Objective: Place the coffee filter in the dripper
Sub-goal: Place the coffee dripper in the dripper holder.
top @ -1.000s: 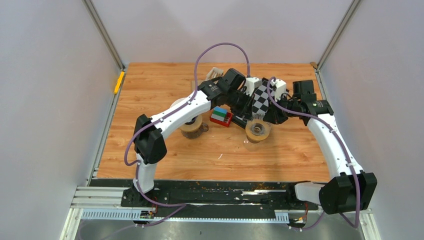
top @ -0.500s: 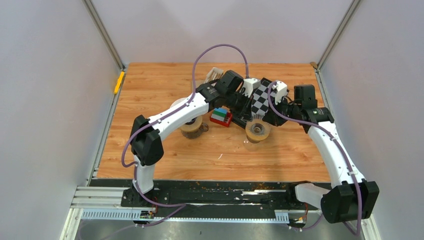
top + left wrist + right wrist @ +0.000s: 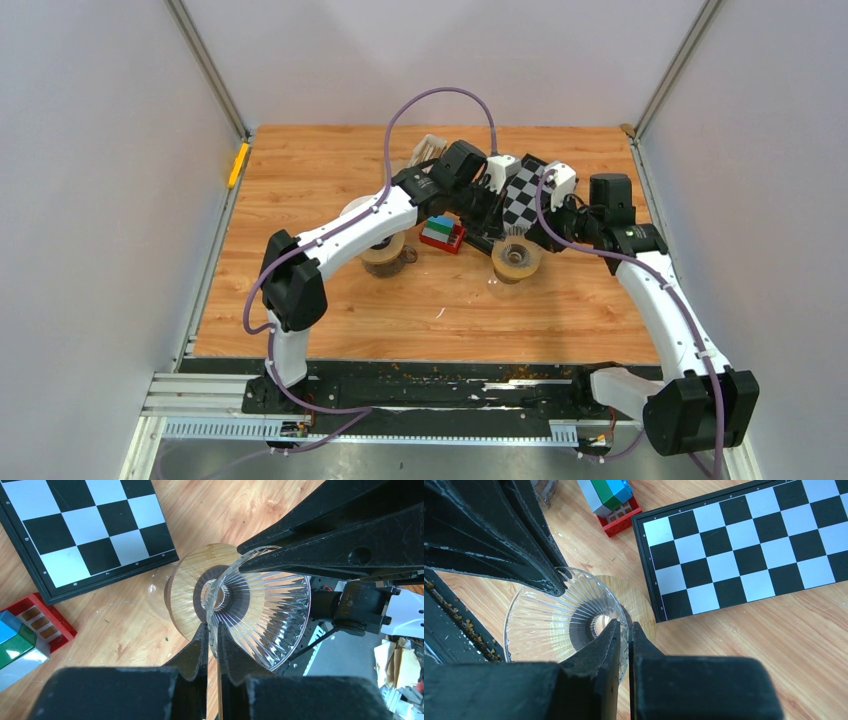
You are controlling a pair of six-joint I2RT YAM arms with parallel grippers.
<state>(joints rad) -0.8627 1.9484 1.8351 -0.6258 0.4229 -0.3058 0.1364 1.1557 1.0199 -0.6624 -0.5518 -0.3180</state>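
Observation:
The dripper point(image 3: 515, 259) is a clear ribbed glass cone point(image 3: 267, 612) on a round wooden collar point(image 3: 186, 587), standing on the table in front of the chessboard. My left gripper point(image 3: 212, 628) is shut on the glass rim, one finger inside the cone and one outside. On the opposite side of the rim point(image 3: 569, 625) my right gripper point(image 3: 624, 626) is shut the same way. In the top view the two grippers point(image 3: 495, 238) point(image 3: 533, 240) meet over the dripper. A brown round thing point(image 3: 383, 251), probably the wooden collar of a glass jug, sits partly hidden under the left forearm.
A folded chessboard point(image 3: 520, 196) lies just behind the dripper. A red, green and blue block stack point(image 3: 441, 232) sits to the dripper's left. A white object point(image 3: 428, 147) lies at the back, and a yellow piece point(image 3: 237, 165) rests on the table's left edge.
The right arm's wrist and forearm have shifted slightly toward the front. The dripper has barely moved, and both grips on its rim are unchanged.

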